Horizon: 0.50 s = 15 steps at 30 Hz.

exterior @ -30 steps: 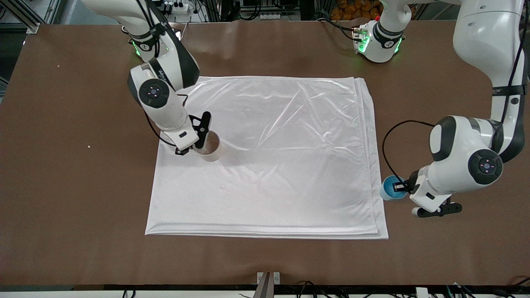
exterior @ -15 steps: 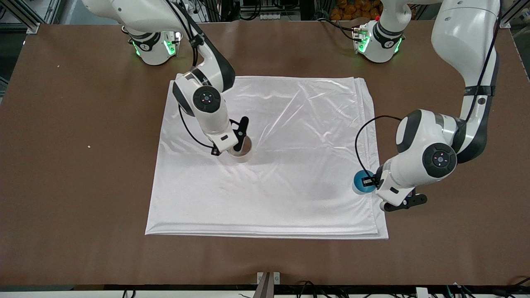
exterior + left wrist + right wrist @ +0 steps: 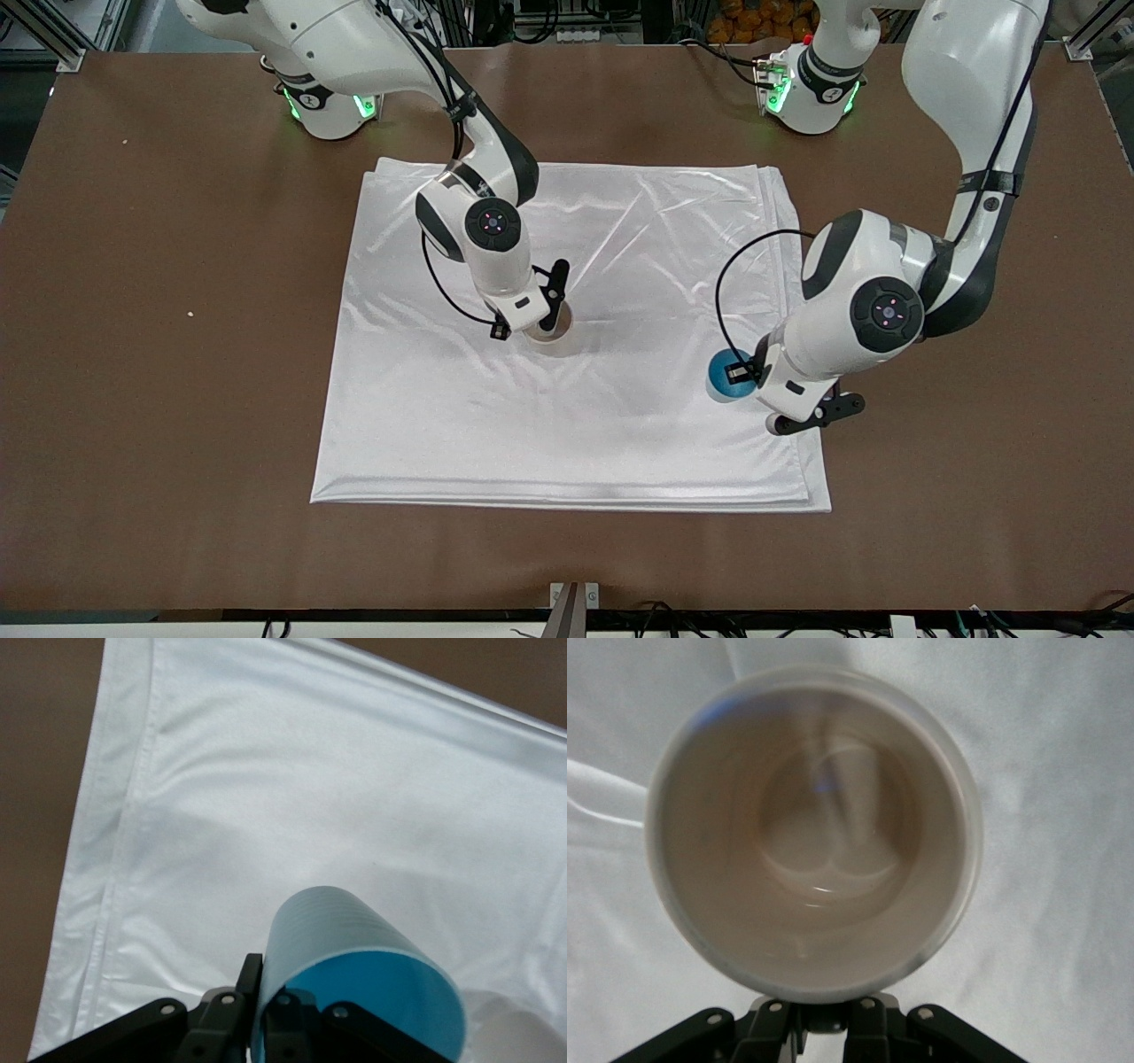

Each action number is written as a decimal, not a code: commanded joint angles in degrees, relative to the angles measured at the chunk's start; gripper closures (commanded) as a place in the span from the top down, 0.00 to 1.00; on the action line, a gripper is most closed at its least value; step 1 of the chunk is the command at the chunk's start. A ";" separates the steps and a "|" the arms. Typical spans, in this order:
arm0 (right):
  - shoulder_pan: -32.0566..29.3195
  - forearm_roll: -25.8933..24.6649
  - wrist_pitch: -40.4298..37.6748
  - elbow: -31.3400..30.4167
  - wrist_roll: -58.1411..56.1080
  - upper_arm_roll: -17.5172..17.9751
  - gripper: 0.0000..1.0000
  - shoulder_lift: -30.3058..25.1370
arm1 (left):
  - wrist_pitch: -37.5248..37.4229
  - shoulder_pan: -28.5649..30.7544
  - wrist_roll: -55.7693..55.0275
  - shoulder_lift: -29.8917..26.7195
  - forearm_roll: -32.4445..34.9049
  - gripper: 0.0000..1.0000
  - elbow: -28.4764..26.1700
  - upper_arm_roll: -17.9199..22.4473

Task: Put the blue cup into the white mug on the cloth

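The right gripper (image 3: 542, 315) is clamped on the rim of the white mug (image 3: 551, 324), one finger inside the wall and one outside, so the mug stands mouth-up near the middle of the cloth (image 3: 620, 425), ready to receive; whether its base rests on the fabric or hangs just above it cannot be told. The left gripper (image 3: 742, 372) grasps the blue cup (image 3: 725, 377) by its rim in the same way and carries it over the cloth, at about four o'clock from the mug and well apart from it, moving inward from the left arm's end of the tabletop (image 3: 177, 399).

In the right wrist view the mug (image 3: 815, 828) is a thick-walled cylinder, glossy and cream inside, with a round, empty bottom; the cup (image 3: 354, 966) in the left wrist view is thin-walled, matte and tapered, blue inside and whitish outside, narrow enough, by my judgement, to nest; the cloth (image 3: 310, 780) is satiny white, layered at its edge, softly wrinkled; the tabletop is plain matte brown.
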 commanded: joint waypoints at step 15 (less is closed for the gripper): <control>1.42 -1.87 0.49 1.61 2.25 -0.49 0.48 1.97 | -0.87 -5.30 -8.06 -0.79 -0.64 0.00 -0.41 -1.12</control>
